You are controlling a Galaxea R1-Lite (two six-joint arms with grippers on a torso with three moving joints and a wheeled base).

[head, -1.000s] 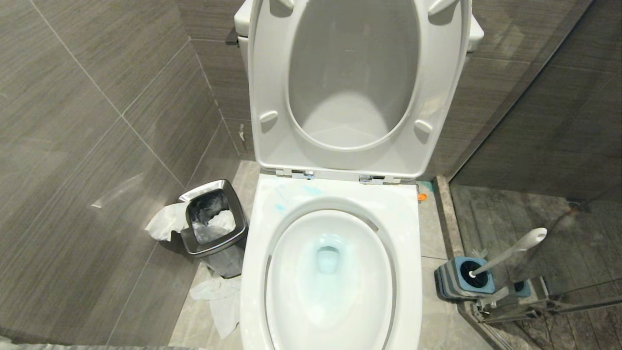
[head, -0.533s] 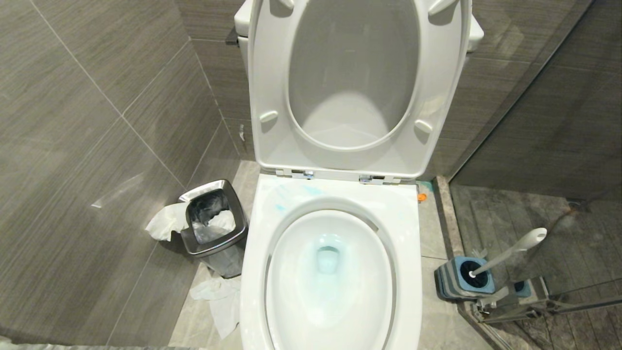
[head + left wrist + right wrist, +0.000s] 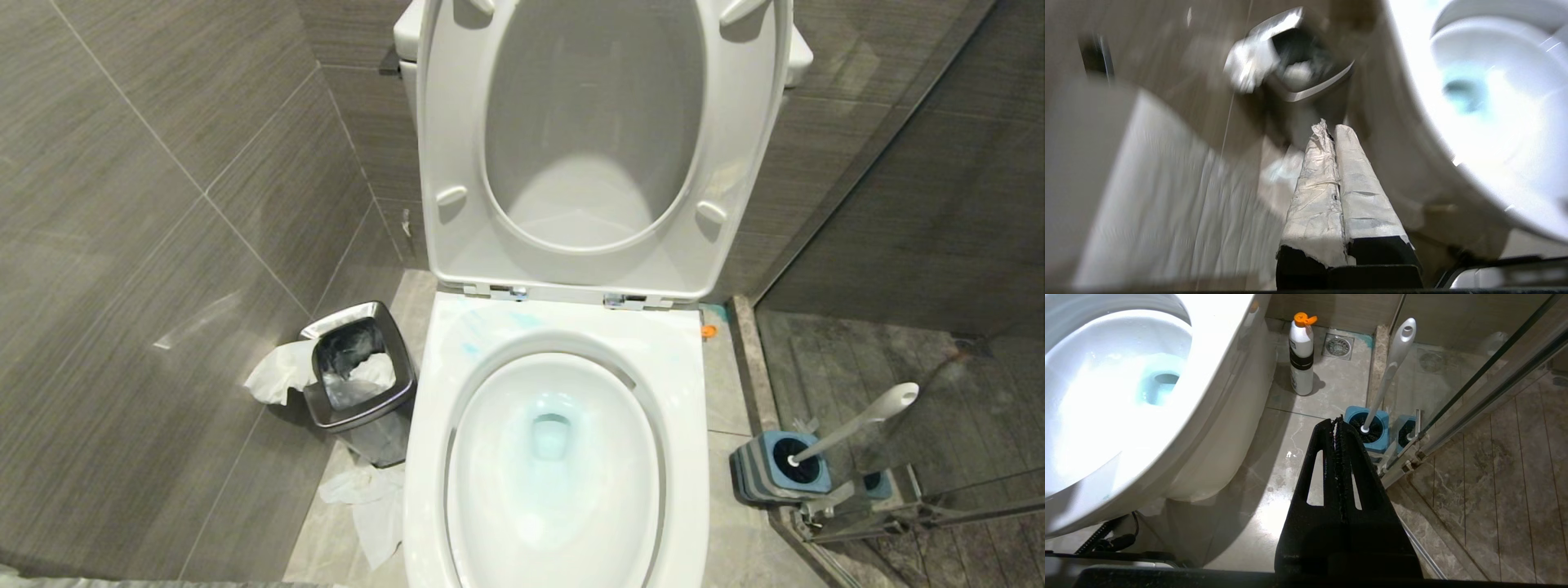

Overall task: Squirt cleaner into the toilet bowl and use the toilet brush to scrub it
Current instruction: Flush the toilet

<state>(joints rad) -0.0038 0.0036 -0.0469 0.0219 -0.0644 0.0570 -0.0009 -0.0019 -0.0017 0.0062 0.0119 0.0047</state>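
Far left: grey tiled wall, then the waste bin [image 3: 359,367] on the floor beside the toilet, lined with a bag, tissue hanging over its rim and more tissue on the floor in front. The left gripper [image 3: 1331,132] hangs low beside it, paper-wrapped fingers pressed together, holding nothing; it's moving.

Centre: the toilet bowl [image 3: 555,327] with seat and lid tipped up against the tank, so the basin is open for cleaning. The cleaner [image 3: 551,429] shows as a pale blue tint around the drain, plus faint blue streaks on the back left of the rim. Squirting looks done, scrubbing not.

Right: the cleaner bottle [image 3: 1301,355] with orange cap stands upright on the floor just beside the toilet base. The right gripper [image 3: 1338,420] is closed and empty, pointed toward the toilet brush [image 3: 857,425], which sits head-down in its blue holder [image 3: 780,469] against the glass shower partition, handle leaning up and away. Likely next: right gripper opens and takes that handle.
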